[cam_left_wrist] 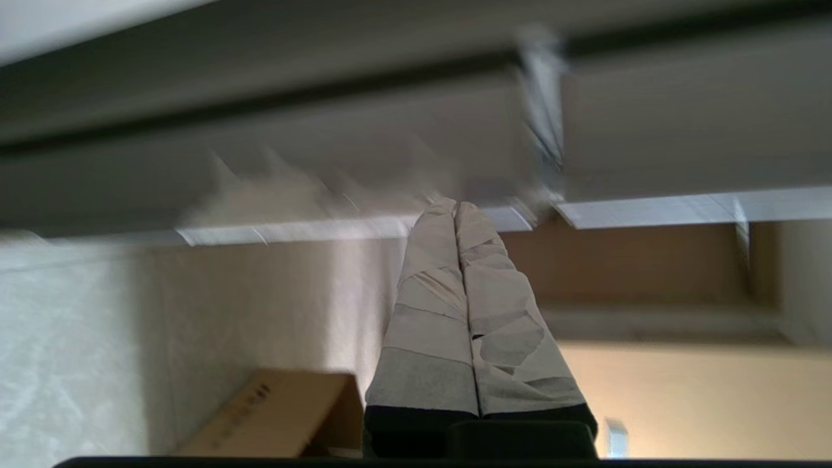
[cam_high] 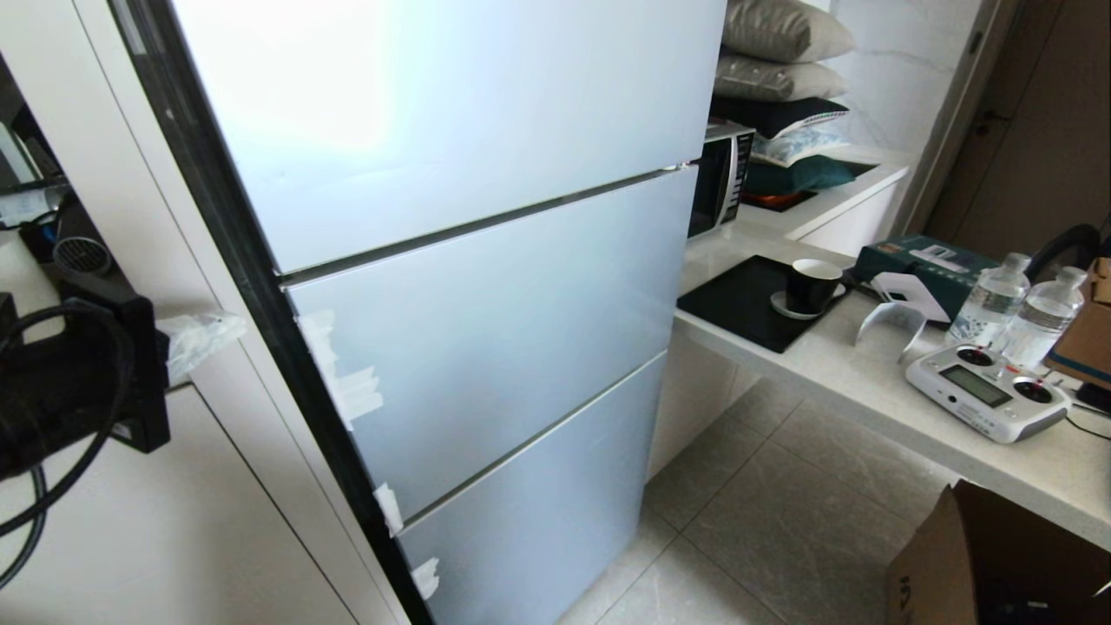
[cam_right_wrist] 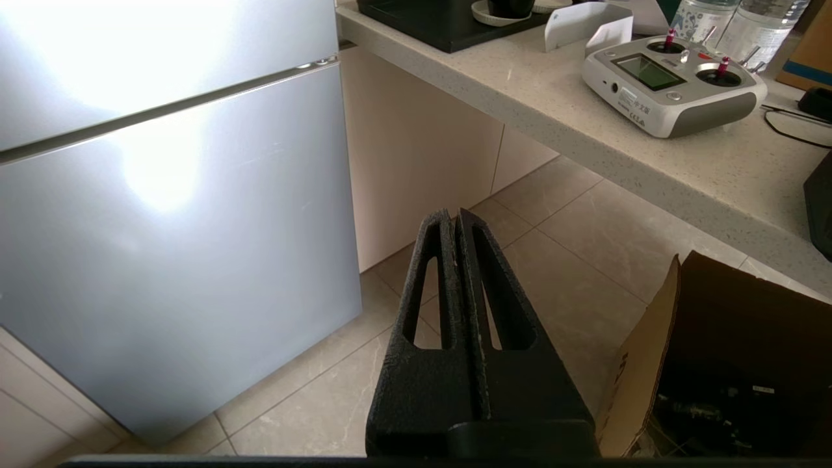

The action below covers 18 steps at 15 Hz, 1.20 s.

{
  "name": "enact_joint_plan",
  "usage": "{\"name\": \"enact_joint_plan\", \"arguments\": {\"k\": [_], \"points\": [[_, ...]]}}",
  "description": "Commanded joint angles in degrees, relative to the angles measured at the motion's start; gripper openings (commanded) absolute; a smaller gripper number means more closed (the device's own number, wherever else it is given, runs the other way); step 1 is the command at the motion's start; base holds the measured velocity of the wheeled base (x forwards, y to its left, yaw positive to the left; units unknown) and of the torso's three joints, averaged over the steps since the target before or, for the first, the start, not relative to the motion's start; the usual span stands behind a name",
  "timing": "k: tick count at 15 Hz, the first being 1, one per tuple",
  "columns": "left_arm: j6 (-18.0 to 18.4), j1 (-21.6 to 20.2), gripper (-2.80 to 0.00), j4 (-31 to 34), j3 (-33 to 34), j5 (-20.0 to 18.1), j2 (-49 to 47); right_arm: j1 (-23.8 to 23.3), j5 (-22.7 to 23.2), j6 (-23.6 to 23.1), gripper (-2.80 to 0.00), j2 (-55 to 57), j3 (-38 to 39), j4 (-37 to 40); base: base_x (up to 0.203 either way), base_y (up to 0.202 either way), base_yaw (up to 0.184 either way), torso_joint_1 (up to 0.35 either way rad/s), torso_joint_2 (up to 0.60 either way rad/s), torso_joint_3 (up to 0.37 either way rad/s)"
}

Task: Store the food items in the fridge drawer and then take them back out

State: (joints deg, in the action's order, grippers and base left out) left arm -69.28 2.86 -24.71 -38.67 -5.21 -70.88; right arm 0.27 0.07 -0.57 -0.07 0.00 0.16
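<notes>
The pale blue-grey glossy fridge (cam_high: 486,286) fills the middle of the head view with all 3 of its door fronts closed, so the clear plastic fridge drawer and the 2 round fruits cannot be seen in any view. Strips of white tape (cam_high: 347,382) sit along the left edge of the fridge fronts, beside the black side trim.

The left gripper (cam_left_wrist: 456,209) has its 2 tape-wrapped fingers (cam_left_wrist: 429,312) pressed together with nothing between them. In the left wrist view the tips point toward blurred grey panel edges, with a brown cardboard box (cam_left_wrist: 273,416) lower in the frame. In the head view, a black part of the left arm (cam_high: 69,391) with a looped cable and the pale tape-wrapped fingers show at the left edge.

The right gripper (cam_right_wrist: 455,218) hangs low over the beige tiled floor (cam_right_wrist: 565,260), its 2 black slotted fingers (cam_right_wrist: 422,312) closed against each other and empty, just beside the bottom fridge front (cam_right_wrist: 169,260). An open brown cardboard box (cam_right_wrist: 650,351) stands on the floor near it.

To the right of the fridge, a pale speckled surface (cam_high: 868,382) carries a black mug on a saucer (cam_high: 811,286), a white and grey remote controller (cam_high: 985,391), 2 clear water bottles (cam_high: 1020,308) and a dark green box (cam_high: 933,260). A microwave (cam_high: 720,178) and stacked cushions (cam_high: 781,52) stand farther back.
</notes>
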Motion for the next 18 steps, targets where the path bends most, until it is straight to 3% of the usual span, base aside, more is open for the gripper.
{"name": "enact_joint_plan", "arguments": {"k": [1, 3, 8, 18], "points": [[-0.1, 0.7, -2.8, -2.6, 0.4, 1.3, -4.8, 0.1, 0.0, 0.0, -2.8, 0.1, 0.0, 0.0, 0.0, 0.0, 0.0, 0.0, 0.0, 0.0], [0.6, 0.8, -2.8, -5.7, 0.3, 3.0, -6.3, 0.0, 0.0, 0.0, -2.8, 0.1, 0.0, 0.0, 0.0, 0.0, 0.0, 0.0, 0.0, 0.0], [2.0, 0.7, -2.8, -6.8, -0.6, 5.8, -10.3, 0.0, 0.0, 0.0, -2.8, 0.1, 0.0, 0.0, 0.0, 0.0, 0.0, 0.0, 0.0, 0.0], [2.0, 3.7, -2.8, -6.7, -2.5, 6.0, -11.8, 0.0, 0.0, 0.0, -2.8, 0.1, 0.0, 0.0, 0.0, 0.0, 0.0, 0.0, 0.0, 0.0]]}}
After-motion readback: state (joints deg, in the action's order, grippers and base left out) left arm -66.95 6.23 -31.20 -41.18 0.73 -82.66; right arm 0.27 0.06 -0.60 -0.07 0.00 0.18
